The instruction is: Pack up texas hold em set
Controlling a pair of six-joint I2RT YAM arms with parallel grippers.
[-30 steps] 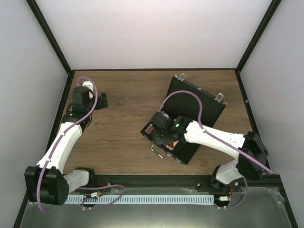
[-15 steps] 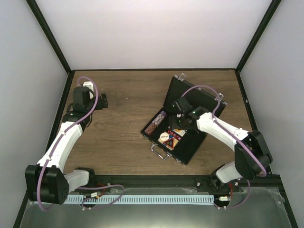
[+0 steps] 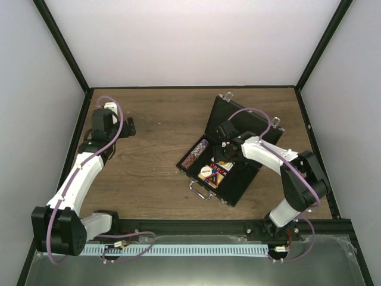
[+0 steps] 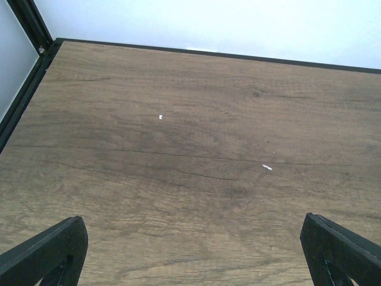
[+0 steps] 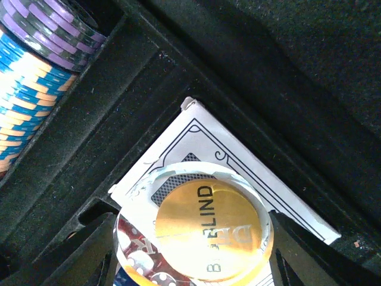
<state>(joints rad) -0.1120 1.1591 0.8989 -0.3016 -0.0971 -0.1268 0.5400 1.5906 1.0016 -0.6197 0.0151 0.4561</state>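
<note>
Packing is what I am doing right now, and the step in hand is putting a loose piece into the case (image 3: 241, 182). The case is lying open on the right half of the table (image 3: 155, 149), its lid leaning back toward the far right corner and its handle facing the near edge.

My right gripper (image 5: 193, 253) is clamping a round clear blind button (image 5: 202, 229) with a gold centre, one finger on each side of its rim. I am holding it just above the card deck (image 5: 250, 173) that is sitting in its slot. I cannot tell whether the button is touching the deck or hanging clear of it. A row of chips (image 5: 33, 89), purple on top of blue and cream, is filling the channel along the case's left side.

My left gripper (image 4: 190, 262) is standing fully spread and is holding nothing, waiting over bare wood near the far left corner, well apart from the case.

I am judging that the next move calls for lowering the button flat into a free spot in the tray and easing my fingers apart without flicking it. It must not be riding so high that it is blocking the lid when I am closing up.
</note>
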